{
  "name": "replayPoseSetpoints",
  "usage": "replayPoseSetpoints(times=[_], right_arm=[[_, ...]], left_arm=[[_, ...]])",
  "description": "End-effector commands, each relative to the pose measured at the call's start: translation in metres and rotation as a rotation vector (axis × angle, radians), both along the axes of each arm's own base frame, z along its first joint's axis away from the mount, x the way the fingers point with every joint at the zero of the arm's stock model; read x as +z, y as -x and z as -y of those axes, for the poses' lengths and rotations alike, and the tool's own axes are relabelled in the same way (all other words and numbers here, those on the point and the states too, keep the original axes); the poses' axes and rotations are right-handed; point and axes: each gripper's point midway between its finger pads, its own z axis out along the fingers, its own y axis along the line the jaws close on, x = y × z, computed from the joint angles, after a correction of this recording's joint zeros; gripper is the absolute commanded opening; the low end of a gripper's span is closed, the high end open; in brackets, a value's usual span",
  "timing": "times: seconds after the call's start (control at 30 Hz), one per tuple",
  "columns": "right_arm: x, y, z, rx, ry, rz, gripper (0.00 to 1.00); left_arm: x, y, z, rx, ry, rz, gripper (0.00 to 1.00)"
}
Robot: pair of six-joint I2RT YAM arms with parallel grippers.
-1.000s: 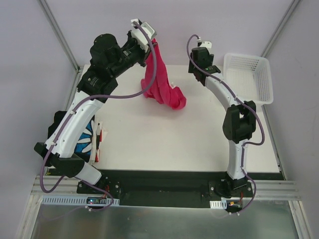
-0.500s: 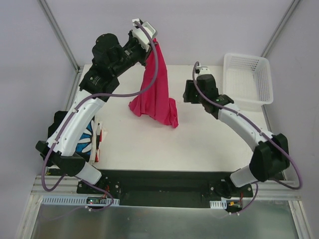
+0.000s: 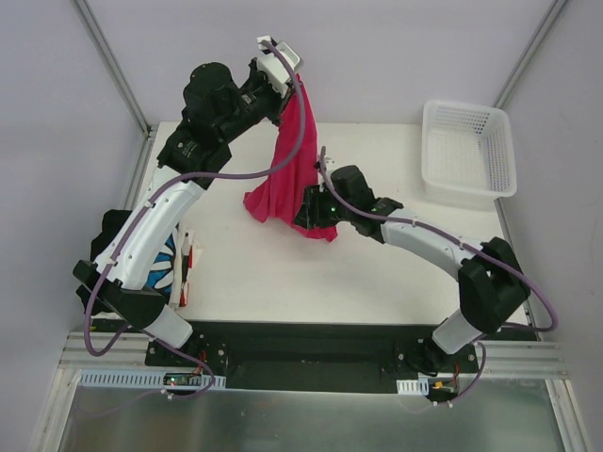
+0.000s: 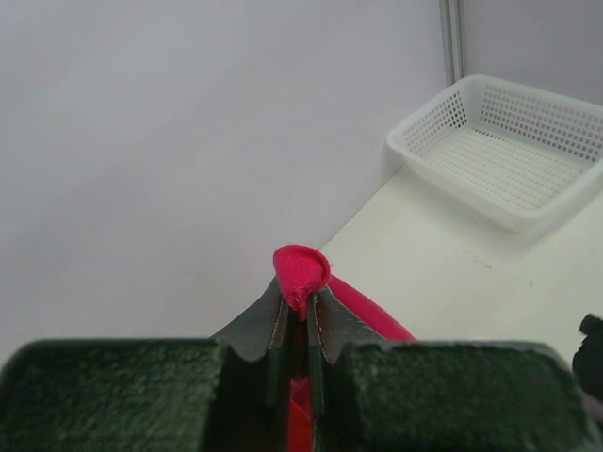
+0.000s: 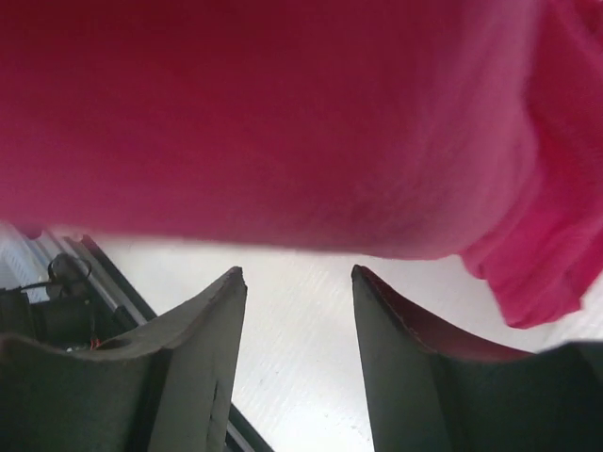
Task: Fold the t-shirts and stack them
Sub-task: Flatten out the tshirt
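Observation:
The crimson-pink t-shirt [image 3: 292, 165] hangs from my left gripper [image 3: 287, 83], which is raised high over the back of the table and shut on a pinch of its cloth [image 4: 301, 273]. The shirt's lower end rests bunched on the table. My right gripper [image 3: 309, 209] is open and empty, right at the shirt's lower edge; in the right wrist view the pink cloth [image 5: 283, 122] hangs just beyond the fingertips [image 5: 236, 282]. A black t-shirt with blue-and-white print [image 3: 168, 264] lies at the left edge under the left arm, with white and red cloth edges [image 3: 191, 268] beside it.
A white plastic lattice basket [image 3: 469, 151] stands at the back right corner, also in the left wrist view [image 4: 509, 141]. The white table top [image 3: 377, 282] ends at a black rail along the near edge.
My right arm has swung left and down from near the basket to the shirt's lower edge. My left gripper still holds the shirt up high.

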Motion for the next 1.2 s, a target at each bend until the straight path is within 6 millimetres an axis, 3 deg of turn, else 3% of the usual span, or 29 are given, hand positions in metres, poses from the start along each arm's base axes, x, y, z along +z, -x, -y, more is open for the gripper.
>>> replayPoseSetpoints(times=[0.0, 0.07, 0.17, 0.2, 0.27, 0.3, 0.33, 0.37, 0.4, 0.43, 0.5, 0.53, 0.57, 0.6, 0.67, 0.77, 0.8, 0.87, 0.97, 1.0, 1.03, 1.07, 1.1, 1.13, 1.17], right_arm=[[-0.008, 0.013, -0.037, 0.097, -0.082, -0.064, 0.51], [-0.023, 0.013, -0.045, 0.112, -0.067, -0.086, 0.51], [-0.055, -0.008, -0.058, 0.087, -0.032, -0.136, 0.51], [-0.072, -0.023, -0.060, 0.051, -0.003, -0.146, 0.51], [-0.082, -0.053, -0.051, -0.023, 0.022, -0.137, 0.51], [-0.092, -0.070, -0.041, -0.082, 0.061, -0.130, 0.52], [-0.092, -0.101, -0.033, -0.131, 0.070, -0.100, 0.52], [-0.098, -0.113, -0.023, -0.160, 0.107, -0.110, 0.52], [-0.097, -0.131, -0.016, -0.198, 0.129, -0.092, 0.53], [-0.073, -0.164, -0.009, -0.240, 0.109, -0.040, 0.53], [-0.087, -0.190, 0.008, -0.279, 0.188, -0.027, 0.54], [-0.060, -0.221, 0.016, -0.323, 0.166, 0.038, 0.55], [-0.076, -0.230, 0.026, -0.328, 0.223, 0.026, 0.56], [-0.074, -0.245, 0.036, -0.364, 0.250, 0.047, 0.56], [-0.060, -0.279, 0.049, -0.417, 0.250, 0.095, 0.56], [-0.036, -0.311, 0.078, -0.523, 0.281, 0.169, 0.57], [-0.033, -0.318, 0.097, -0.582, 0.322, 0.194, 0.57], [-0.024, -0.322, 0.109, -0.611, 0.340, 0.234, 0.58], [-0.014, -0.309, 0.129, -0.629, 0.367, 0.220, 0.60], [-0.035, -0.293, 0.136, -0.614, 0.392, 0.163, 0.61], [-0.009, -0.281, 0.137, -0.617, 0.342, 0.169, 0.60], [0.000, -0.271, 0.135, -0.605, 0.305, 0.171, 0.60], [-0.003, -0.256, 0.128, -0.567, 0.277, 0.148, 0.58], [0.000, -0.228, 0.131, -0.547, 0.262, 0.125, 0.57], [0.000, -0.217, 0.124, -0.536, 0.214, 0.119, 0.55]], left_arm=[[0.036, 0.005, -0.009, 0.009, 0.061, 0.089, 0.00], [0.035, 0.004, -0.009, 0.009, 0.058, 0.090, 0.00], [0.040, 0.003, -0.010, 0.015, 0.065, 0.100, 0.00], [0.042, 0.005, -0.010, 0.011, 0.067, 0.103, 0.00], [0.042, 0.005, -0.010, 0.012, 0.071, 0.101, 0.00], [0.043, 0.006, -0.012, 0.014, 0.075, 0.101, 0.00], [0.043, 0.008, -0.012, 0.010, 0.077, 0.099, 0.00], [0.045, 0.010, -0.012, 0.006, 0.081, 0.101, 0.00], [0.046, 0.013, -0.013, 0.004, 0.086, 0.101, 0.00], [0.046, 0.014, -0.013, 0.001, 0.088, 0.099, 0.00], [0.049, 0.019, -0.016, 0.000, 0.096, 0.099, 0.00], [0.046, 0.020, -0.017, -0.001, 0.095, 0.091, 0.00], [0.046, 0.022, -0.017, -0.002, 0.097, 0.092, 0.00], [0.049, 0.027, -0.021, 0.000, 0.104, 0.097, 0.00], [0.045, 0.029, -0.022, 0.001, 0.104, 0.093, 0.00], [0.042, 0.033, -0.027, 0.010, 0.110, 0.092, 0.00], [0.044, 0.036, -0.029, 0.013, 0.114, 0.097, 0.00], [0.039, 0.035, -0.029, 0.017, 0.105, 0.091, 0.00], [0.035, 0.033, -0.030, 0.028, 0.098, 0.089, 0.00], [0.033, 0.031, -0.030, 0.030, 0.095, 0.087, 0.00], [0.032, 0.031, -0.030, 0.029, 0.092, 0.088, 0.00], [0.031, 0.030, -0.029, 0.031, 0.091, 0.089, 0.00], [0.031, 0.029, -0.029, 0.029, 0.092, 0.094, 0.00], [0.030, 0.029, -0.028, 0.028, 0.089, 0.095, 0.00], [0.030, 0.028, -0.028, 0.030, 0.086, 0.098, 0.00]])
